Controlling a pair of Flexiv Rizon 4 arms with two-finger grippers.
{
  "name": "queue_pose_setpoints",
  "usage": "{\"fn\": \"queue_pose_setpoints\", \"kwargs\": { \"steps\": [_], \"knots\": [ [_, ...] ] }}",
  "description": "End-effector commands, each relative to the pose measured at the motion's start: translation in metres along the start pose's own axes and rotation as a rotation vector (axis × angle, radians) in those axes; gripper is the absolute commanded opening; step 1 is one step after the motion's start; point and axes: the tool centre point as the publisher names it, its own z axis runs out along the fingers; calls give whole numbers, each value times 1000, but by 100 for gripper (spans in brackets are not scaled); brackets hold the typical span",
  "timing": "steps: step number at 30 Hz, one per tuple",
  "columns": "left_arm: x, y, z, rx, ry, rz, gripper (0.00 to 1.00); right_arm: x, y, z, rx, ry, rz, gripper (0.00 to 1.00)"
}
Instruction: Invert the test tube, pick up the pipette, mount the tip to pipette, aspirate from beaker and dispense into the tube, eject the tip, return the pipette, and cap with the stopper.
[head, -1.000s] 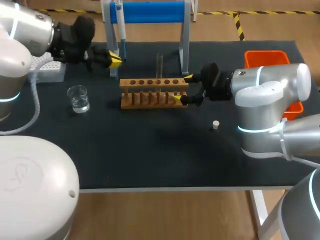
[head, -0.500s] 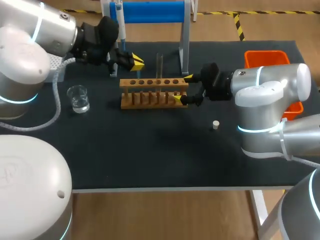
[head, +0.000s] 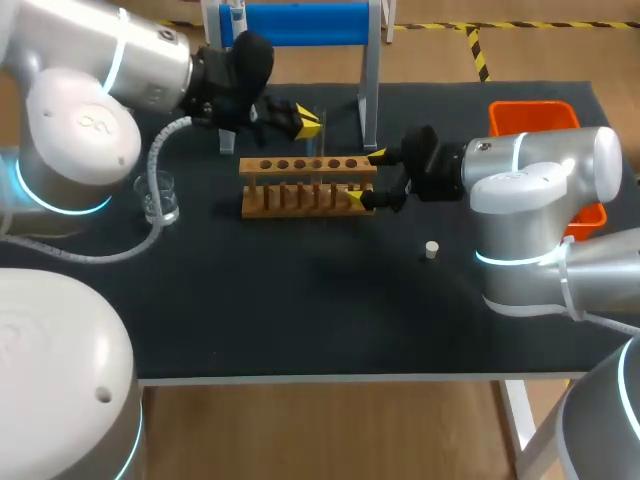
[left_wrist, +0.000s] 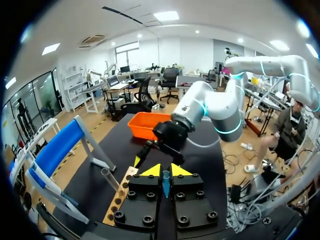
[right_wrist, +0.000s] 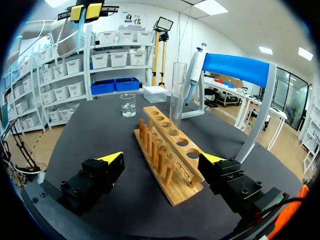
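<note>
The test tube (head: 319, 128) stands upright in a middle hole of the wooden rack (head: 300, 190), which lies across the far half of the black table (head: 300, 320). The left gripper (head: 305, 122) is positioned well above the top of the tube, off to the beaker side. In the left wrist view its fingers (left_wrist: 150, 171) are drawn together, leaving only a narrow slit in which a slim bluish sliver shows, and the tube (left_wrist: 107, 176) stands ahead and off to one side, not between them. The right gripper (head: 366, 176) is spread wide and straddles the near end of the rack, with one finger on each side; in the right wrist view the rack (right_wrist: 165, 155) lies between the fingers (right_wrist: 111, 161) without being clamped. The pipette (right_wrist: 194, 65) hangs on the blue stand (head: 300, 22) behind the rack. The beaker (head: 157, 197) sits near the rack's other end. The stopper (head: 431, 249) lies on the table beside the right arm, and an orange bin (head: 535, 118) stands at the far right corner
</note>
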Motion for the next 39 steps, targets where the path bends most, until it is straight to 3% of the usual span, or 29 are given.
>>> {"fn": "queue_pose_setpoints", "kwargs": {
  "steps": [1,23,32,39],
  "knots": [
    [0,-2,7,-5,-7,2,0,0,0,-1,-1,2,0,100],
    [0,-2,7,-5,-7,2,0,0,0,-1,-1,2,0,100],
    [0,-2,7,-5,-7,2,0,-4,14,-66,-119,66,-49,100],
    [0,-2,7,-5,-7,2,0,7,22,-100,-234,193,-89,100]
  ]
}}
